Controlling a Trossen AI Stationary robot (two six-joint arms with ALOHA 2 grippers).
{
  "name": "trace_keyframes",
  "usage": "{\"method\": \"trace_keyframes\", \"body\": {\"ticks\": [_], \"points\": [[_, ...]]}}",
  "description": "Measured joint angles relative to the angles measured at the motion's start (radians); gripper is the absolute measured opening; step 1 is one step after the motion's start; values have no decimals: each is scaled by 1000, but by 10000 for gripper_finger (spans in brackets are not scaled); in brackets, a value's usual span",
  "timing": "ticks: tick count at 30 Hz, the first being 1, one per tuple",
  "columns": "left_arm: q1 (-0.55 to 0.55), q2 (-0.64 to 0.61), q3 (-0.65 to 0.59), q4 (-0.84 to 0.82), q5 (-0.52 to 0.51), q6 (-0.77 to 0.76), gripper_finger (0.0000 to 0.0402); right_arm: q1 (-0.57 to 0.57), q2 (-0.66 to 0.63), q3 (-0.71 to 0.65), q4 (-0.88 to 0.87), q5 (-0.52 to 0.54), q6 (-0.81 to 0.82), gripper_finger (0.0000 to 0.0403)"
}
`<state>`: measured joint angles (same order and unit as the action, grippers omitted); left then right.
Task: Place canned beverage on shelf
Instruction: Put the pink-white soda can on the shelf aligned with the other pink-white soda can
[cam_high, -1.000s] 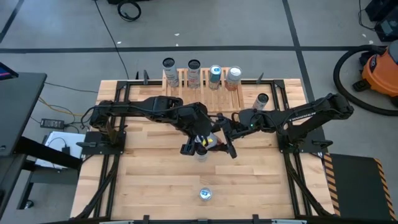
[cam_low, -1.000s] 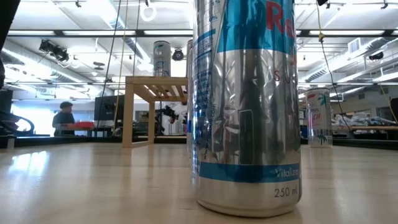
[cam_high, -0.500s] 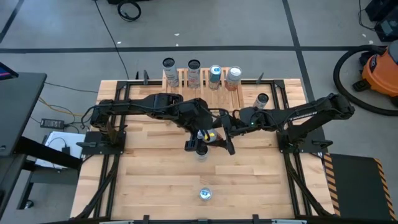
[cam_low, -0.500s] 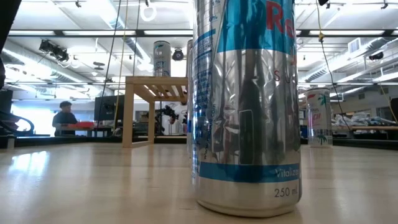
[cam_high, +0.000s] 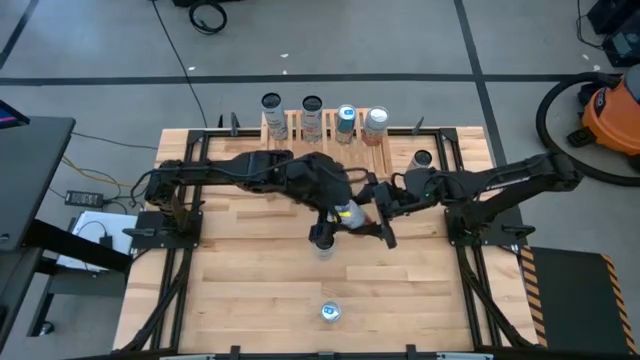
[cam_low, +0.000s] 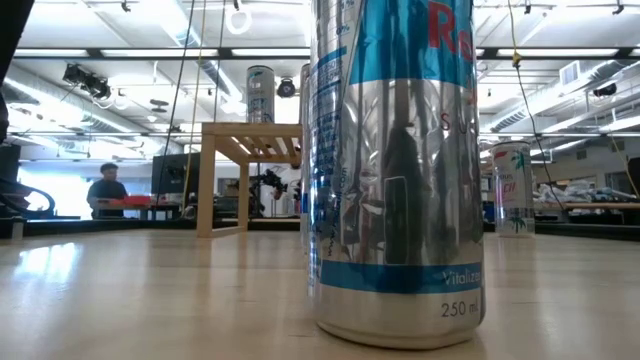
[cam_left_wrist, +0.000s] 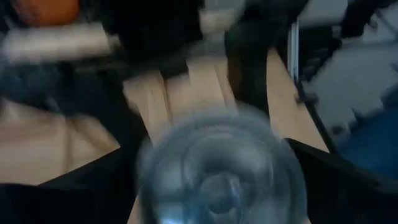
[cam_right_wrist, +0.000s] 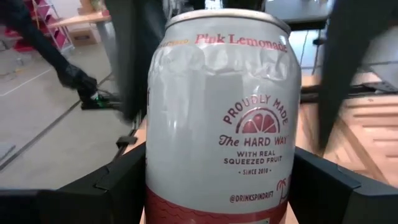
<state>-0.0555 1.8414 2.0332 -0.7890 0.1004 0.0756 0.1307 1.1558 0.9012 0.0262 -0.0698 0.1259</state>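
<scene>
A white "Pink Lemonade" can (cam_right_wrist: 224, 112) is tilted between the fingers of my right gripper (cam_right_wrist: 224, 183), which is shut on it above mid-table (cam_high: 348, 213). My left gripper (cam_high: 330, 225) comes from the left. Its open fingers (cam_right_wrist: 134, 56) stand on either side of the can, apart from it, and the can's top (cam_left_wrist: 221, 168) shows between them. The wooden shelf (cam_high: 298, 130) stands at the far edge on its side panels (cam_low: 208, 180), with several cans (cam_high: 312, 105) on its slats. My right gripper pinches the can's side wall (cam_right_wrist: 155, 186) between its two fingers, low on the can. The fingers come about level from the table's right side. The can stays tilted. Its base is below the picture's edge.
A silver-blue can (cam_high: 330, 312) stands near the front edge and fills the low view (cam_low: 400, 170). Another can (cam_high: 420, 160) stands at the far right, and one (cam_high: 325, 251) stands below the grippers. A person (cam_low: 105, 190) is in the room beyond.
My right gripper has carried the can toward the table's right and far edges and a little up. The can has stayed tilted. My left gripper has shifted slightly rightward with it.
</scene>
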Motion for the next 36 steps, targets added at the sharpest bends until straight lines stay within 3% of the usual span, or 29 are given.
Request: {"method": "trace_keyframes", "body": {"ticks": [13, 20, 30, 36], "points": [[111, -134, 3, -30, 11, -65, 373, -22, -73, -1, -101, 52, -106, 313], [146, -173, 2, -131, 14, -72, 373, -111, -92, -1, -114, 212, -172, 314], [155, -222, 3, -239, 15, -71, 373, -333, -127, 0, -178, 103, -182, 315], [156, -265, 1, -297, 14, -73, 373, -395, -137, 0, -190, 55, -182, 315]]}}
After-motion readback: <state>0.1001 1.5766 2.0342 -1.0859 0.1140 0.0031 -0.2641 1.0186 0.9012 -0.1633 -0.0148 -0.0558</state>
